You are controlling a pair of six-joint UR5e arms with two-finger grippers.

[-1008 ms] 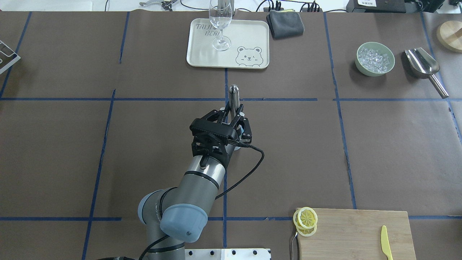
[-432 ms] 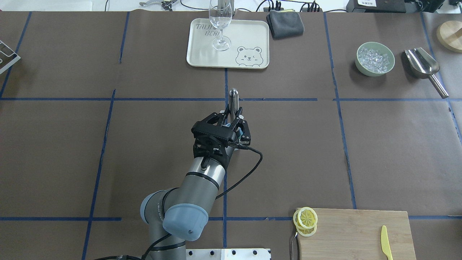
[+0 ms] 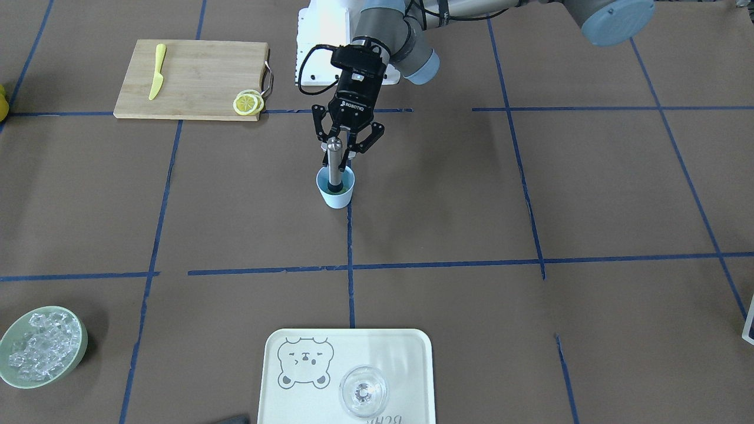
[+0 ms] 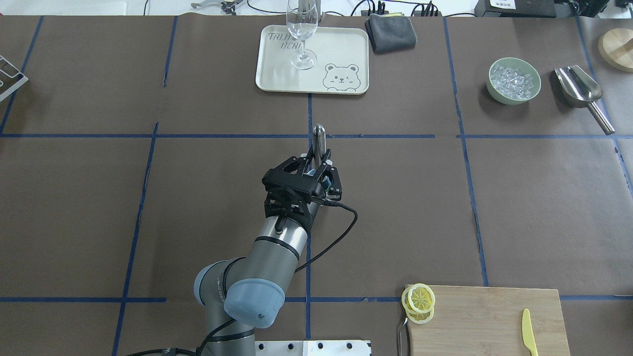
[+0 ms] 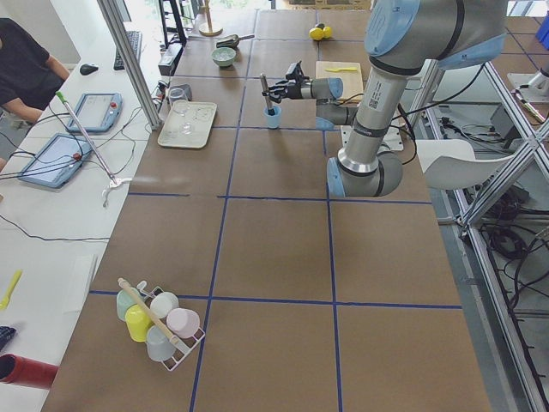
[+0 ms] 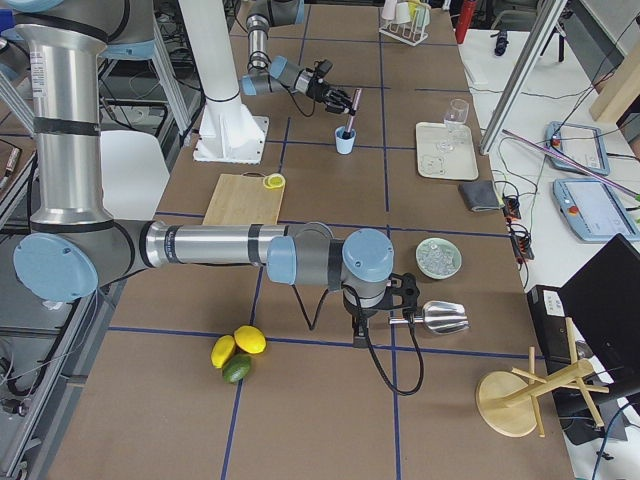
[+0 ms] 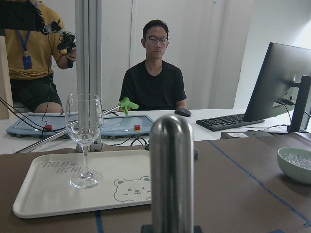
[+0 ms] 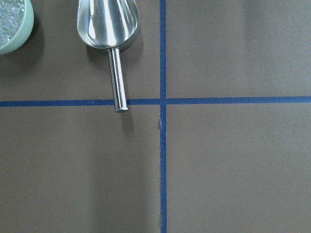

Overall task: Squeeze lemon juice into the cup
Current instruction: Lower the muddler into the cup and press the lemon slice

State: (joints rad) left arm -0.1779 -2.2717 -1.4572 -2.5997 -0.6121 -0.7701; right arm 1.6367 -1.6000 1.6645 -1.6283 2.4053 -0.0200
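The light-blue cup (image 3: 336,197) stands at the table's middle. A steel rod (image 3: 334,168) stands upright with its lower end inside the cup. My left gripper (image 3: 337,154) is shut on the rod just above the cup's rim. From overhead the left gripper (image 4: 318,159) covers most of the cup, and the rod (image 4: 319,136) sticks out past it. The cup's inside looks light blue. Lemon slices (image 4: 419,301) lie stacked at the corner of the cutting board (image 4: 484,316). My right gripper (image 6: 400,310) hovers by the steel scoop (image 6: 440,318); it is wide open.
A yellow knife (image 4: 528,331) lies on the board. At the far edge a cream tray (image 4: 346,49) bears a wine glass (image 4: 302,29), with a grey cloth (image 4: 390,32) beside it. A green bowl (image 4: 513,80) of ice and the scoop (image 4: 578,86) sit at the far right.
The left gripper and the rod have sunk a little, pushing the rod deeper into the cup. Nothing else on the table has moved.
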